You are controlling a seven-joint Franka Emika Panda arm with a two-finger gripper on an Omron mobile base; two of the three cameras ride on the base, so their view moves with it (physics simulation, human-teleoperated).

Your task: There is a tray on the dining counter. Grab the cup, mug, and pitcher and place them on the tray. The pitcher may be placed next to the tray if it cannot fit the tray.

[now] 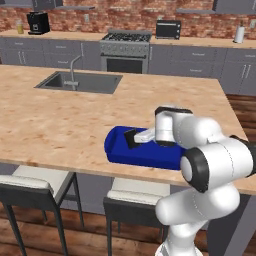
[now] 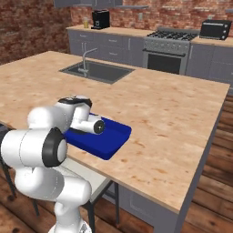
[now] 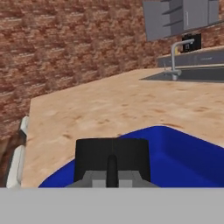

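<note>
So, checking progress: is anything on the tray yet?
No, the tray shows bare blue inside in the right base view, with the gripper holding a black mug over it.

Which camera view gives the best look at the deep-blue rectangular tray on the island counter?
The left base view: the deep-blue rectangular tray shows its long front wall and rounded left end, though the arm hides its right part. The right base view shows its whole right end beyond the arm. The hand view shows just part of its rim and floor.
</note>
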